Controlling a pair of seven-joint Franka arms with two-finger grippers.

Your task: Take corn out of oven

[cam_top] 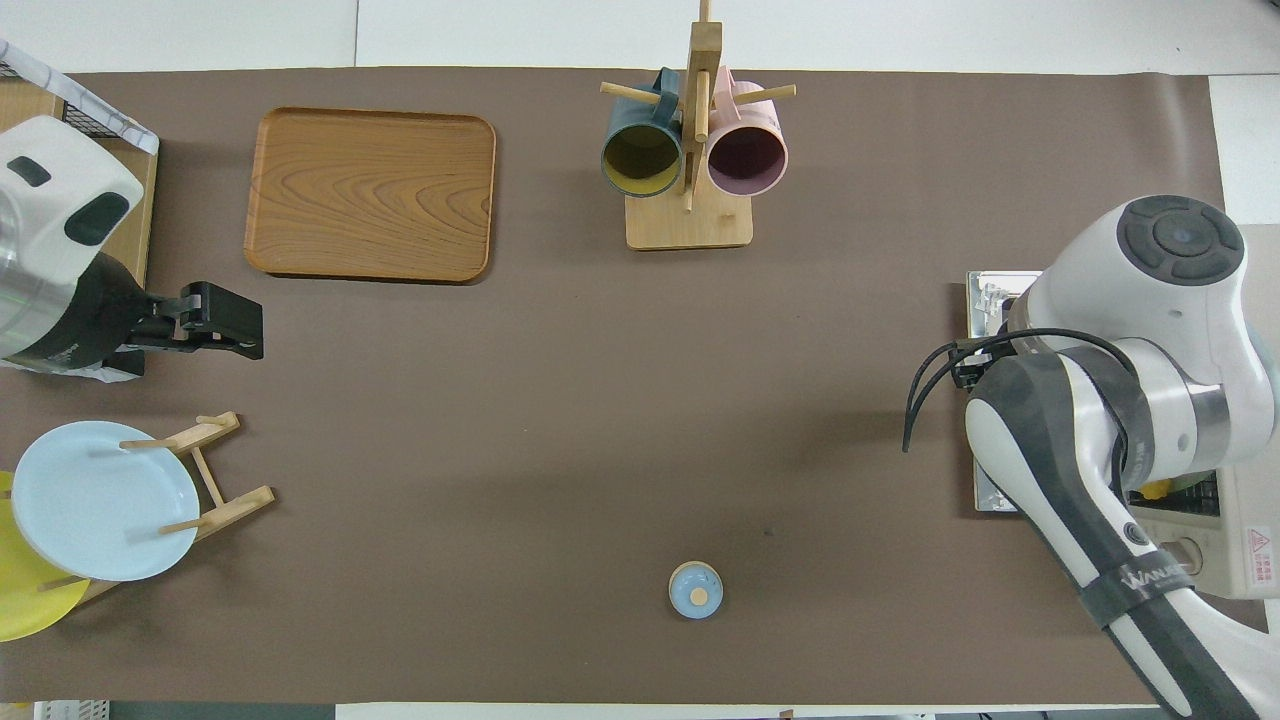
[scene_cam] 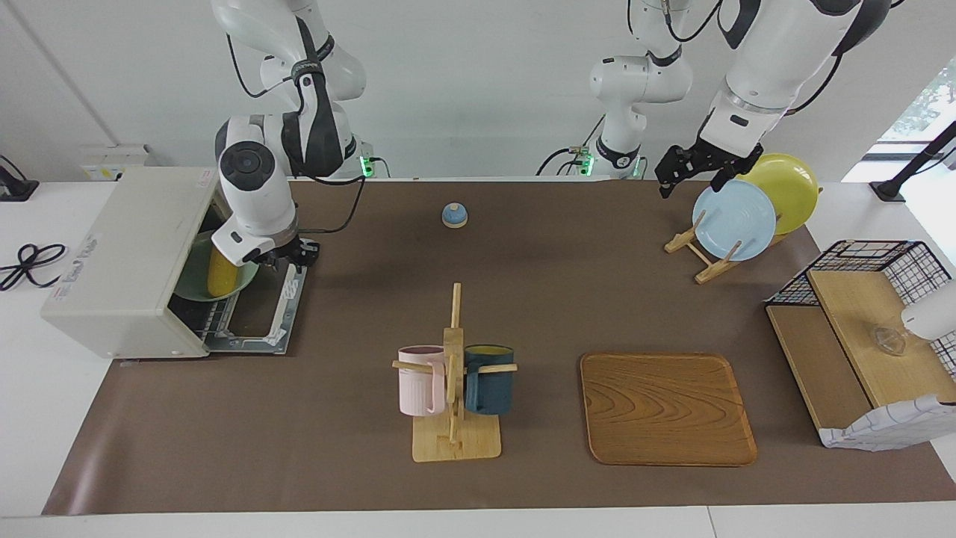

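I have the oven [scene_cam: 123, 261] at mid-left of the facing view, on the right arm's end of the counter [scene_cam: 478, 314], door [scene_cam: 258, 317] dropped flat toward frame center. Corn [scene_cam: 222, 270] sits inside the oven cavity on a green plate [scene_cam: 196, 280], resting on the wire rack; only a yellow tip shows in the overhead view, lower right, under the arm. Right gripper [scene_cam: 287, 255] hangs at the oven mouth over the open door, just beside the corn's plate; I can't tell whether its jaws are apart or together, nor whether they touch anything. Left gripper [scene_cam: 691, 168] waits in the air at upper right of the facing view, over the counter's edge next to the plate rack [scene_cam: 698, 258]; jaws stand apart, nothing between them. The rack carries a blue plate [scene_cam: 733, 219] and a yellow plate [scene_cam: 784, 187], both on edge. Other items: small blue bell [scene_cam: 454, 215] upper center; mug tree [scene_cam: 454, 388] w/ pink mug [scene_cam: 420, 379] and dark blue mug [scene_cam: 489, 379] at lower center; wooden tray [scene_cam: 667, 409] lower right; wire basket [scene_cam: 870, 340] at the right edge.
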